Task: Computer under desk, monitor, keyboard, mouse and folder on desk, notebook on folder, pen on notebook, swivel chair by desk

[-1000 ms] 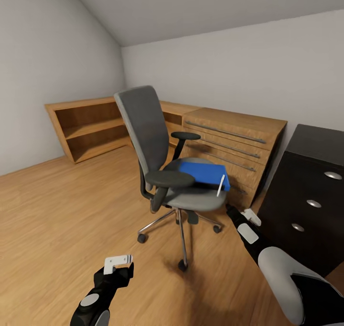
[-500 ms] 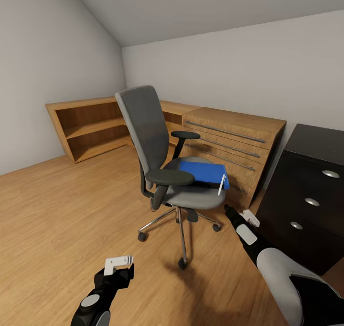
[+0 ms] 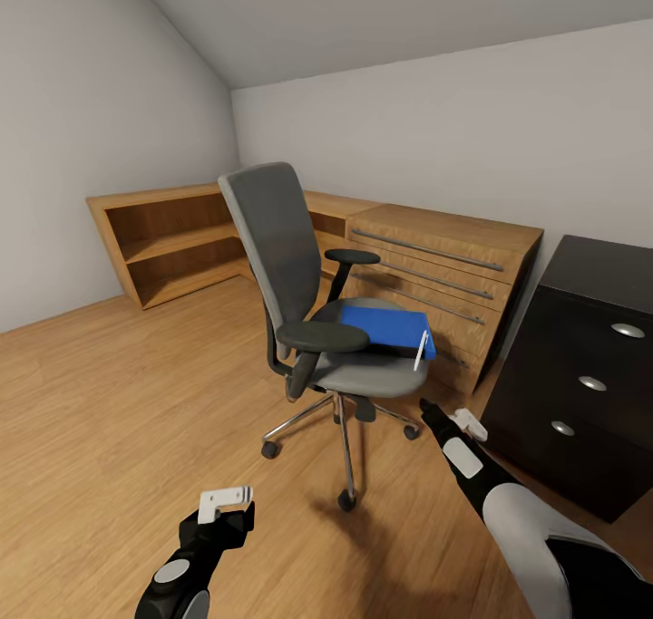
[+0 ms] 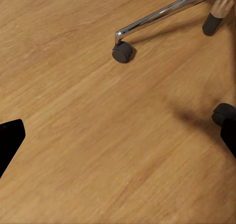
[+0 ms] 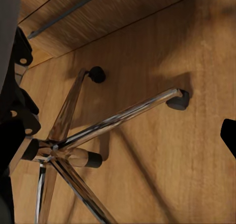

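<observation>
I'm looking at the swivel chair (image 3: 313, 320) at frame center: grey padded seat and back, black armrests, chrome 5-spoke base on casters. The blue folder (image 3: 388, 325) is lying on its seat, with the white pen (image 3: 420, 350) resting at the folder's right edge. My left gripper (image 3: 224, 499) and right gripper (image 3: 449, 417) are hovering low over the wooden floor (image 3: 109, 401), both spread apart, gripping nothing.

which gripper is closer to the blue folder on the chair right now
The right gripper. It sits low, just beyond the seat's edge, below the blue folder. The left gripper hangs farther back, over the floor in front of the swivel chair.
</observation>
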You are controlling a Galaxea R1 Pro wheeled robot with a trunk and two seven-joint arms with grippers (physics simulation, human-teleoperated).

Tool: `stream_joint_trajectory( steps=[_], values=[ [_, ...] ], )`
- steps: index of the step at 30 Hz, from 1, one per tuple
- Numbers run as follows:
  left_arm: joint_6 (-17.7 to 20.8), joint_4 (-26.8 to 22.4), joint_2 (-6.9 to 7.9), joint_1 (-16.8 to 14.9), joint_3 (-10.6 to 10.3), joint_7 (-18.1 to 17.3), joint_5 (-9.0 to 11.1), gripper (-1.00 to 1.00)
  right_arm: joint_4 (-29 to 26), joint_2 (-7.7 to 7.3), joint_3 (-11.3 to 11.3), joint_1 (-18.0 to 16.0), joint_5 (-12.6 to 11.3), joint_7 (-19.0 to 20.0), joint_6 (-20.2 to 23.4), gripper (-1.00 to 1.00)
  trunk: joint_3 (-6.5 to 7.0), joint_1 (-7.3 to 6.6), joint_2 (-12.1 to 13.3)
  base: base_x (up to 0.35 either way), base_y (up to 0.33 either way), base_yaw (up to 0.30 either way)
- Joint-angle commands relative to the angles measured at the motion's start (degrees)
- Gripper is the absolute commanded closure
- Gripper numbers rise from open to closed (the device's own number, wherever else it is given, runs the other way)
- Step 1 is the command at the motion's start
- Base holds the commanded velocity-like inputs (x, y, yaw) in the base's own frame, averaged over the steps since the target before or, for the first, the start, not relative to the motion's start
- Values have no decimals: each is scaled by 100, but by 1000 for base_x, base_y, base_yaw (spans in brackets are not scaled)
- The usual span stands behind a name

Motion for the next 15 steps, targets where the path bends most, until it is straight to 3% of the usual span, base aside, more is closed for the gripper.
stream_joint_trajectory(
  steps=[1,6,15],
  values=[
    [10,-7,6,-5,-16,59,59,-100,3,4,18,-2,-58,-4,-19,-100,-5,-1,-2,0,0,0],
    [10,-7,6,-5,-18,59,53,-100,4,4,18,2,-55,-3,-19,-100,-5,-1,-2,-69,0,0],
    [10,-7,6,-5,-16,59,52,-100,6,11,18,3,-55,-2,-19,-100,-5,-1,-2,-263,0,0]
  ],
)
